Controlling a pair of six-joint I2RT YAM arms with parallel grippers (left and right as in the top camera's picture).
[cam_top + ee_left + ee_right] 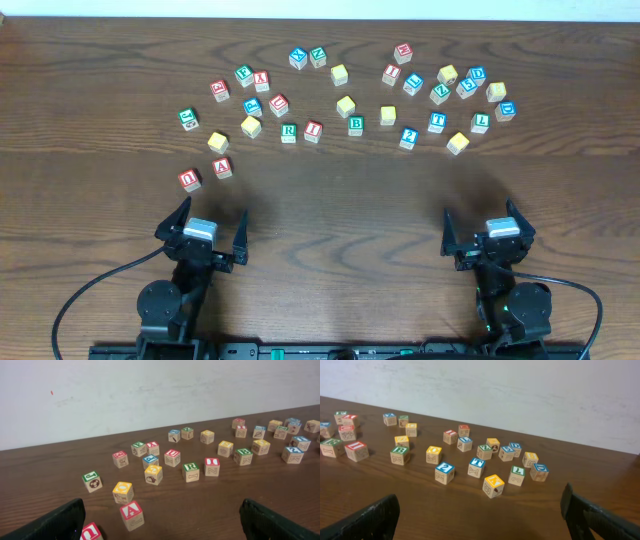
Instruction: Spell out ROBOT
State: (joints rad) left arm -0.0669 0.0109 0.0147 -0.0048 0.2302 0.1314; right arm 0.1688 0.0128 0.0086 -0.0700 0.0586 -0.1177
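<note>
R cube [289, 131], green-lettered and first in ROBOT, lay unsorted among other alphabet cubes [402, 52] scattered on the wooden table [330, 230]. The green B cube [355, 125], near the middle of the scatter, served as landmark. The R cube lay near it on the left arm's side, with a red I cube [313, 130] between them. The blue T cube [437, 122] lay farther off on the right arm's side, beyond the blue 2 cube [408, 138]. A yellow-topped cube [388, 115] just beside the B cube appeared, in the right wrist view, to bear an O. A second yellow-topped cube [219, 142], well beyond the R cube, looked likewise in the left wrist view. All five stood apart, so no letter had been set in line.

The left gripper [212, 212] and right gripper [481, 212] hung well short of the B cube, jaws spread wide and holding nothing. This stance presumably left the scatter unobstructed and the jaws ready to straddle a cube. The layout suggested R for the left arm and T for the right.
</note>
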